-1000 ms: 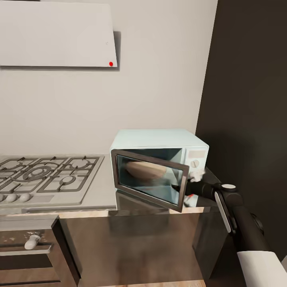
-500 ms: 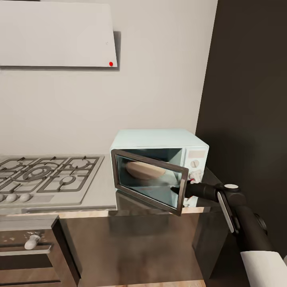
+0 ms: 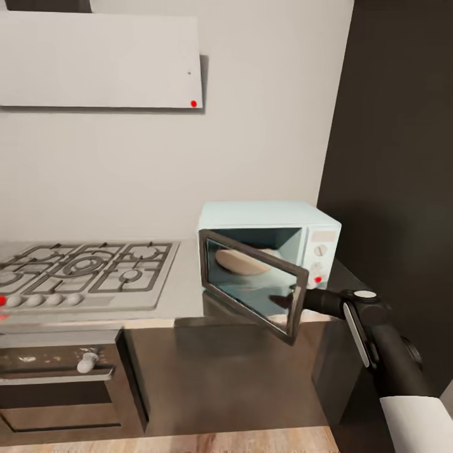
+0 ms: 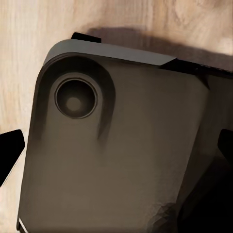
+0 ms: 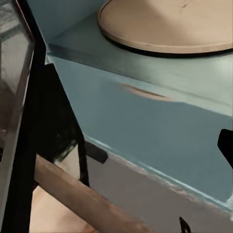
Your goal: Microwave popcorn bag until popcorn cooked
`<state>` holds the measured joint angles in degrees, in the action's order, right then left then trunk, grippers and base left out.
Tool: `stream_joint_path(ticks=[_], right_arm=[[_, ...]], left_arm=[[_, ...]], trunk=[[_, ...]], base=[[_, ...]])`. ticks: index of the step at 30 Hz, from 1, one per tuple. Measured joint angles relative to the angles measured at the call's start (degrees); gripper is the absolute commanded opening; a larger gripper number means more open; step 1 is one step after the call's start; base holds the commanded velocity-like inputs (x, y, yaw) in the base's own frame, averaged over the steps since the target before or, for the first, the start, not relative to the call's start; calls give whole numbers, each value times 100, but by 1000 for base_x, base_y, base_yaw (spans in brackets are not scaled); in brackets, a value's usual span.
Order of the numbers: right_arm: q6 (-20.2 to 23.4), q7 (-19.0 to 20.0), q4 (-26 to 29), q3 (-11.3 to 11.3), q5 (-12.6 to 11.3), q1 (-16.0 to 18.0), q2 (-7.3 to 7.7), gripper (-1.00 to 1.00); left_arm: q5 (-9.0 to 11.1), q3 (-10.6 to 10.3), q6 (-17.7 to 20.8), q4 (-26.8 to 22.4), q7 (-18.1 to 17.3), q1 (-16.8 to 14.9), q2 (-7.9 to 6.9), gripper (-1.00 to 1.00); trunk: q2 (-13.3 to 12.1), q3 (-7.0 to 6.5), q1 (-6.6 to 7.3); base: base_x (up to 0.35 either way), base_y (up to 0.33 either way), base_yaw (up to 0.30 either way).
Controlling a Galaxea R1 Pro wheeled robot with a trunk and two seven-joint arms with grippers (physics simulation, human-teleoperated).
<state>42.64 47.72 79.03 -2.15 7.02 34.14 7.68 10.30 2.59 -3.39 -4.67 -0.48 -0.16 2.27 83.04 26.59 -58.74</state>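
Note:
The pale-blue microwave stands on the grey countertop against the dark cabinet wall. Its dark glass door hangs partly open, swung out toward me. Inside lies a flat tan round turntable, which the right wrist view shows close up above the cavity's blue floor. My right gripper is at the door's free edge, just inside it, fingers apart and holding nothing. The left gripper hangs open over my own dark base. The popcorn bag is out of view.
A gas hob takes up the counter's left half, with a white hood above and a dark built-in oven below. A tall dark cabinet walls off the right side. Light wood floor lies under my base.
The head camera has shifted, so the whole scene sits further right. The microwave door has swung a little wider, with my right gripper following its free edge away from the knob panel.

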Motion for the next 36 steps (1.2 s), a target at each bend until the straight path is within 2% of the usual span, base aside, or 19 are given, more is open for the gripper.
stream_joint_path(ticks=[9, 12, 15, 33, 34, 36], right_arm=[[-1, 25, -4, -24, -10, 0, 17, 100], [-31, 44, -37, -20, 2, 1, 192, 100], [-49, 52, -42, -16, -6, 0, 284, 100], [-60, 8, -43, -15, 2, 0, 299, 100], [-106, -18, -44, -29, 55, 3, 299, 100], [-150, -22, -50, -209, 179, 0, 301, 100]], left_arm=[[-3, 0, 0, 0, 0, 0, 9, 100], [-1, 0, 0, 0, 0, 0, 9, 100], [-2, 0, 0, 0, 0, 0, 6, 100], [0, 0, 0, 0, 0, 0, 0, 100], [0, 1, 0, -1, 0, 1, 0, 100], [0, 0, 1, -1, 0, 1, 0, 100]], trunk=[[0, 0, -1], [0, 0, -1], [0, 0, -1], [0, 0, 0], [0, -1, 0], [0, 0, 0]], base=[[-182, 279, 0], [-222, 267, 0], [-225, 265, 0], [-211, 265, 0], [-182, 264, 0], [-181, 263, 0]])
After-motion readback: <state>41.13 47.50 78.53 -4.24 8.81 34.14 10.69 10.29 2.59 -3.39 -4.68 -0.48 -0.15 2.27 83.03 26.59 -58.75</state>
